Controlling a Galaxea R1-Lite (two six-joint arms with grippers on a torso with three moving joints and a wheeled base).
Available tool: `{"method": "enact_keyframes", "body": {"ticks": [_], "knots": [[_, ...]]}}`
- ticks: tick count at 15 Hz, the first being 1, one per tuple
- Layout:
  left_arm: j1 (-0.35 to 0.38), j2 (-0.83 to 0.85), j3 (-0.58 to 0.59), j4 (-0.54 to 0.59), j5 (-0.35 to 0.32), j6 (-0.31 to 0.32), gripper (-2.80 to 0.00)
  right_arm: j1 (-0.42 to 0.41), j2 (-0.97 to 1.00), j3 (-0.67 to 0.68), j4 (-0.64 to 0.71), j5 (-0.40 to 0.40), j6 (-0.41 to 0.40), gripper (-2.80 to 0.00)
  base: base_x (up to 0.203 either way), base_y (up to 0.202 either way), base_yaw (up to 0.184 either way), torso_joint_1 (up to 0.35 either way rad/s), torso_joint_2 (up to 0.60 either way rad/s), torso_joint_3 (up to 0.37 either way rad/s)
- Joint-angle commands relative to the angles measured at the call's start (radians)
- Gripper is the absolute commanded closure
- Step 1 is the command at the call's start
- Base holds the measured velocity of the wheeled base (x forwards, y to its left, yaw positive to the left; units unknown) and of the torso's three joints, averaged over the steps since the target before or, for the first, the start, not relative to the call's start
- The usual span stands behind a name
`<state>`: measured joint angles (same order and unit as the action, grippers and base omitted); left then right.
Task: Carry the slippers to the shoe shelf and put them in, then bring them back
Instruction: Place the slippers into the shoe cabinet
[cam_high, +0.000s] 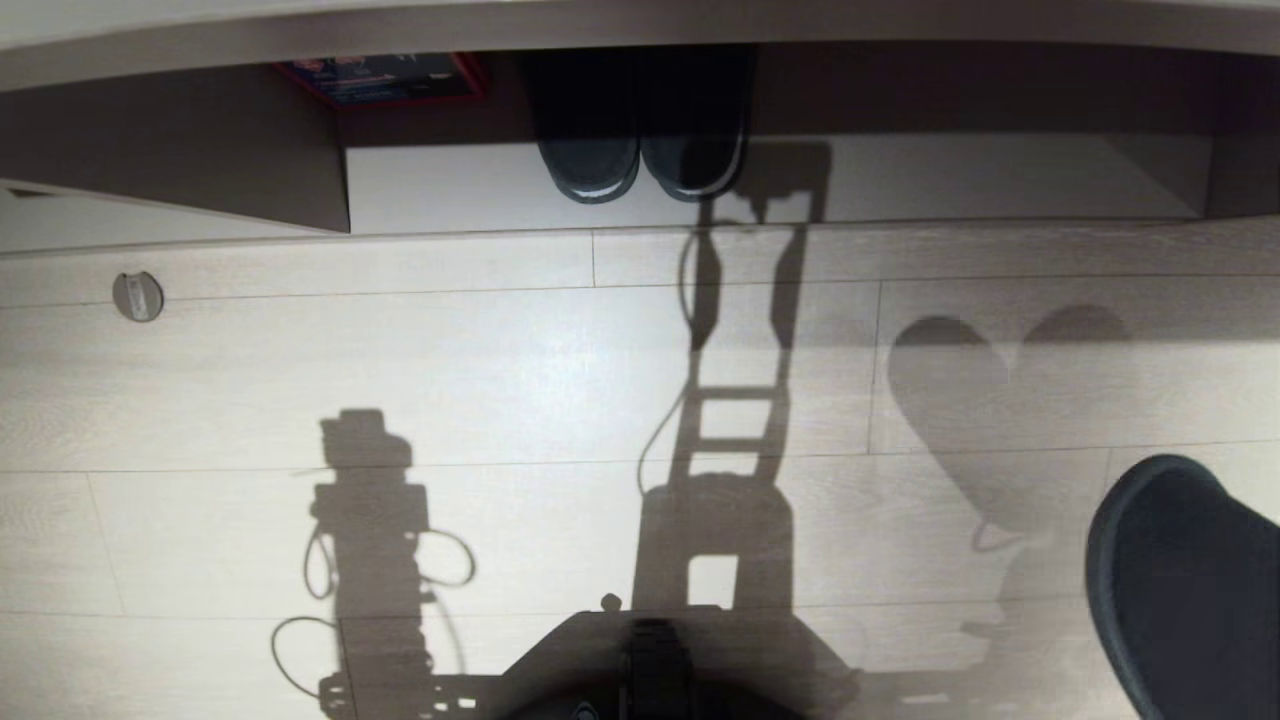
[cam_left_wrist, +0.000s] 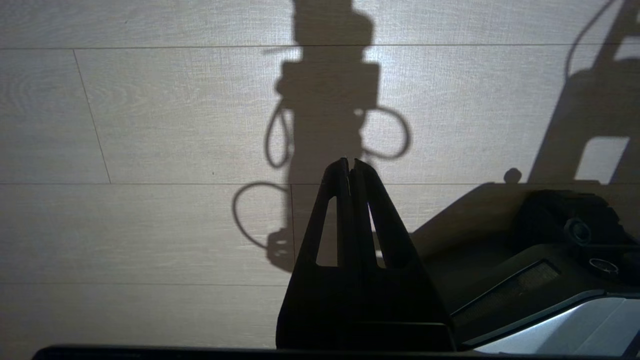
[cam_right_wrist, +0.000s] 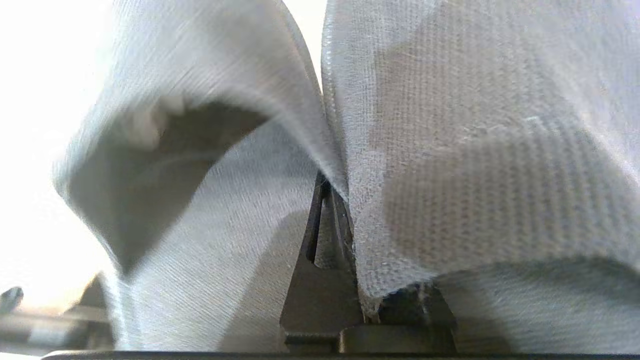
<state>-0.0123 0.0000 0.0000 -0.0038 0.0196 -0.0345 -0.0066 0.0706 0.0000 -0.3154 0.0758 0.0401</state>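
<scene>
Left gripper (cam_left_wrist: 350, 162) just hangs there with its fingers pressed together, nothing in them. Right gripper (cam_right_wrist: 327, 200) is clamped tight, with the slippers (cam_right_wrist: 450, 175) pinched between its fingers, fabric draping both sides.

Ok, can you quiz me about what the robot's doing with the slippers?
1. True or false: the left tool is shut and empty above the floor.
2. The right tool is clamped on: A the slippers, B a red box, C a cable?
3. Fill in: the other dark pair sits in the shoe ____.
Key: 1 true; 2 A; 3 shelf.
</scene>
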Motion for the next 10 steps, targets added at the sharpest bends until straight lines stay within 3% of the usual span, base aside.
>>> {"method": "enact_keyframes", "body": {"ticks": [1,5,10], "knots": [[0.0,0.0,0.0,-0.001,0.0,-0.001,0.0,-0.001,0.113,0.015,-0.06,-0.013,0.003,0.0,0.0,0.0,0.0,0.0,0.0,0.0],[0.0,0.0,0.0,-0.001,0.0,-0.001,0.0,-0.006,0.408,0.023,-0.312,-0.092,0.028,0.0,0.0,0.0,0.0,0.0,0.0,0.0],[0.0,0.0,0.0,-0.001,0.0,-0.001,0.0,-0.007,0.709,0.038,-0.747,-0.154,0.031,0.0,0.0,0.0,0.0,0.0,0.0,0.0]]}}
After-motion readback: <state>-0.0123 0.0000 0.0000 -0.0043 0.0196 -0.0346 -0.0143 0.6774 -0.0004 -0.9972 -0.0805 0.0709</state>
